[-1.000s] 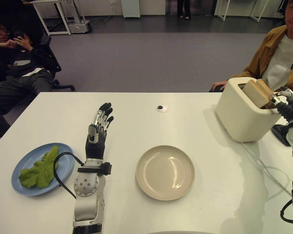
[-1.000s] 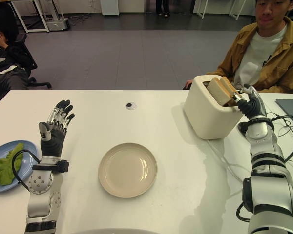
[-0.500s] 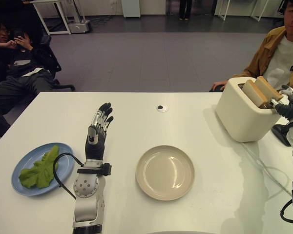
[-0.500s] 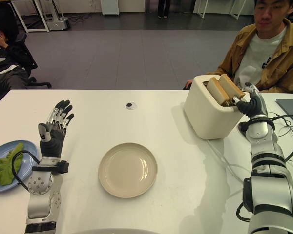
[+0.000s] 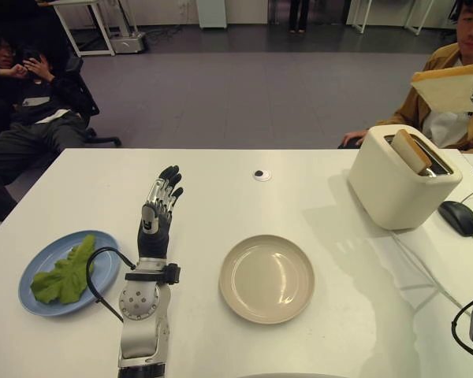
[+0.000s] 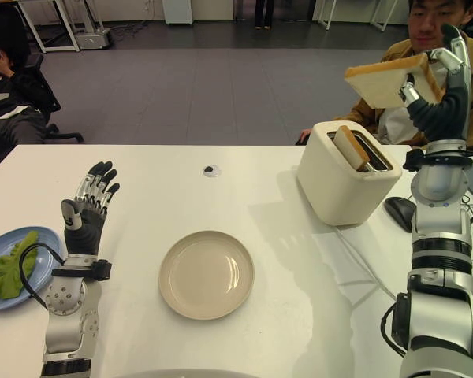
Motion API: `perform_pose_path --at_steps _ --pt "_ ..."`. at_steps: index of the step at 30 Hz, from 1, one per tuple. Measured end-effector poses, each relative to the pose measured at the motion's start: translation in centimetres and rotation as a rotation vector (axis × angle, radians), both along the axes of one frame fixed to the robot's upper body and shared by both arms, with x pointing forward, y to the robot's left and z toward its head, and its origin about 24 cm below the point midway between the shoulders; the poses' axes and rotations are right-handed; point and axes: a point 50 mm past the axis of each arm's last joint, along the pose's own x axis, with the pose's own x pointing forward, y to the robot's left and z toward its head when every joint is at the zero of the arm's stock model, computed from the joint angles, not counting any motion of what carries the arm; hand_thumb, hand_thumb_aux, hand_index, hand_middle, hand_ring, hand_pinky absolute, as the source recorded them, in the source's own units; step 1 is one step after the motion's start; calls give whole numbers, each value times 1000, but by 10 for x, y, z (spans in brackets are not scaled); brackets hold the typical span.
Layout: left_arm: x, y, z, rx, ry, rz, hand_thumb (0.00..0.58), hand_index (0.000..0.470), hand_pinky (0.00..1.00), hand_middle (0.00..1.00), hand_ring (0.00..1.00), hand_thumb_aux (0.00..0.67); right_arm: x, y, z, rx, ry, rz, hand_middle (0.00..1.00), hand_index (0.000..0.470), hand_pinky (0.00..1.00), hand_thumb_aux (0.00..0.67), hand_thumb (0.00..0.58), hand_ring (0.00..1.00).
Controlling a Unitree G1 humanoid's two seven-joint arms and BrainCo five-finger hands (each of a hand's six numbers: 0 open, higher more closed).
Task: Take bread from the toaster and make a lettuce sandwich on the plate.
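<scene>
My right hand [image 6: 437, 98] is raised well above the cream toaster [image 6: 345, 183] and is pinching a slice of bread [image 6: 382, 81], held roughly flat in the air. A second slice [image 6: 350, 146] still stands in the toaster's near slot. The beige plate [image 6: 206, 274] sits bare at the table's middle. A lettuce leaf [image 5: 63, 274] lies on the blue plate [image 5: 102, 272] at the left. My left hand [image 5: 157, 211] is held above the table between the two plates, fingers stretched out, holding nothing.
A black computer mouse [image 5: 459, 216] lies right of the toaster, with a cable trailing over the table's right side. A small round black-and-white disc [image 5: 261, 175] sits at the table's far middle. A person in a tan jacket sits behind the toaster.
My right hand has pulled one slice out of the toaster and lifted it high above it. The left hand has stayed still.
</scene>
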Motion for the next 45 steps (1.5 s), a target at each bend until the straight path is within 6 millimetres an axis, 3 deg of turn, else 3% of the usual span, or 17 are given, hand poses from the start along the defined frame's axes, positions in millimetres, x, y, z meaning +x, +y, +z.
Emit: perform_pose_path --at_steps 3,7,10,12,14,21,26,33,34,35,36,41,45 --pt "0 0 0 -3 -1 0 0 0 0 0 0 0 -11 28 10 47 27 187 0 470 0 670 580 0" --pt "0 0 0 -3 -2 0 0 0 0 0 0 0 -20 61 3 115 198 406 0 470 0 670 580 0" --pt "0 -1 0 -4 -1 -1 0 0 0 0 0 0 -31 91 -17 226 436 648 0 470 0 670 580 0" --pt "1 -1 0 -4 -1 -1 0 0 0 0 0 0 -42 115 -48 295 695 835 0 470 0 670 580 0" --pt "1 -1 0 -4 -1 0 0 0 0 0 0 0 -51 127 -73 328 878 927 0 470 0 670 580 0" --pt "1 -2 0 -11 -1 3 0 0 0 0 0 0 -80 159 -157 370 1322 1031 0 470 0 670 580 0" --pt "1 -2 0 -8 0 3 0 0 0 0 0 0 -87 174 -171 419 1390 1081 0 470 0 670 580 0" --pt "1 -2 1 -7 -2 3 0 0 0 0 0 0 -89 176 -172 402 1408 1078 0 470 0 670 580 0" --pt "1 -3 1 -7 -3 3 0 0 0 0 0 0 -89 177 -173 374 1408 1068 0 426 0 607 575 0" --pt "1 -3 1 -7 -4 3 0 0 0 0 0 0 -90 179 -174 351 1407 1057 0 135 0 192 285 0" --pt "1 -3 1 -7 -4 3 0 0 0 0 0 0 -91 180 -176 325 1408 1044 0 0 0 0 0 0" --pt "1 -3 1 -7 -5 4 0 0 0 0 0 0 -81 184 -175 309 1261 951 0 0 0 0 0 0" --pt "0 -3 1 -6 -6 3 0 0 0 0 0 0 -67 182 -150 272 1036 907 0 0 0 0 0 0"
